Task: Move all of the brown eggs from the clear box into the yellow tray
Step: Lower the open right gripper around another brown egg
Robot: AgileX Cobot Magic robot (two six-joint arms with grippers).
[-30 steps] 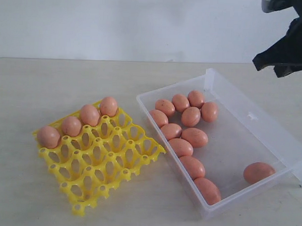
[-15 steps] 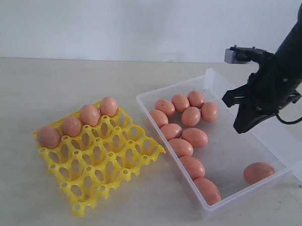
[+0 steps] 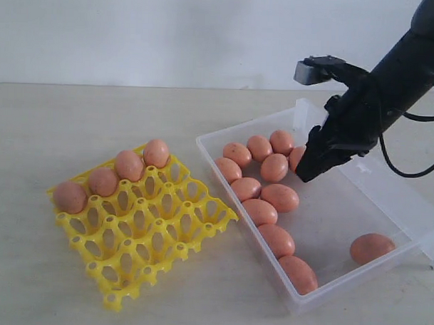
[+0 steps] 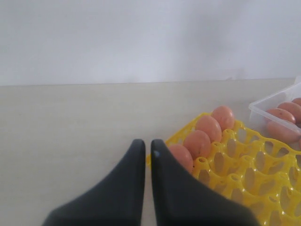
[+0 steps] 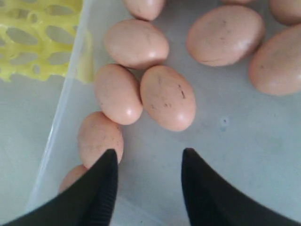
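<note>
Right gripper (image 3: pixel 309 171) jaws part-open, empty, low over translucent clear plastic box (image 3: pixel 336 209). Matte orange-brown speckled eggs (image 3: pixel 274 167) clustered there. Nearest egg (image 5: pixel 168 97) just beyond fingertips, long axis skewed to gap. Left gripper (image 4: pixel 146 143) shut, empty, by bright yellow openwork egg tray (image 3: pixel 151 224).

1 brown egg (image 3: pixel 294 157) half hidden behind right tool (image 3: pixel 306 175), clear box (image 3: pixel 344 210) corner cut by picture edge

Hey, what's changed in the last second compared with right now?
The right gripper swung down from the upper right corner and now hangs over the cluster of brown eggs inside the clear box, jaws open, holding nothing. The box, its eggs, the yellow tray and the four eggs in it have not moved.
</note>
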